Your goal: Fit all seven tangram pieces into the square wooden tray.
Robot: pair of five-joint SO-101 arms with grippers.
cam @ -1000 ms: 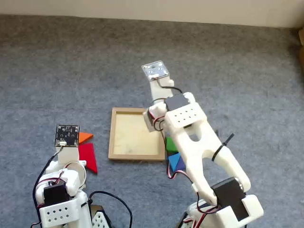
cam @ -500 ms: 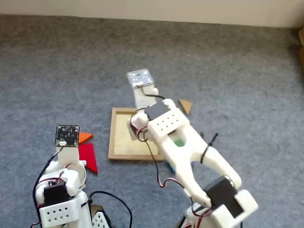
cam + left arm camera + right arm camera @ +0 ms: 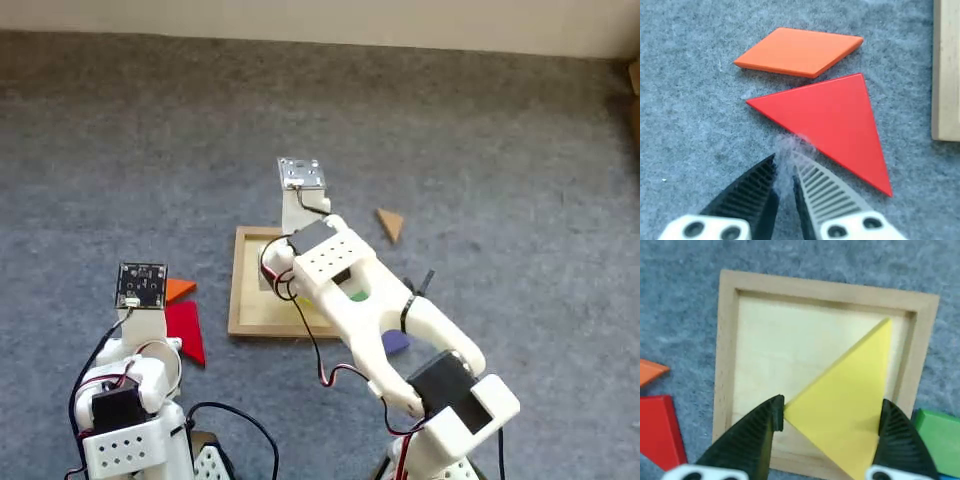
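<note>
In the right wrist view, my right gripper [image 3: 830, 412] is shut on a large yellow triangle [image 3: 845, 410], holding it just over the square wooden tray [image 3: 727, 355], with one corner overhanging the near rim. Seen from above, that arm stretches across the tray [image 3: 238, 285]. My left gripper [image 3: 784, 162] is shut and holds nothing, its tips at the edge of a red triangle [image 3: 832, 120] lying flat on the carpet. An orange parallelogram [image 3: 797, 50] lies just beyond it. Both pieces sit left of the tray in the high view: red [image 3: 186, 328], orange [image 3: 179, 290].
A small tan triangle [image 3: 390, 224] lies on the carpet to the right of the tray's far corner. A green piece [image 3: 937, 440] rests beside the tray's right rim, and a purple piece [image 3: 396, 342] peeks out under the right arm. Grey carpet spreads all around.
The right arm has swung left from beside the tray to over it, carrying the yellow triangle and uncovering the tan triangle. The left arm has stayed still.
</note>
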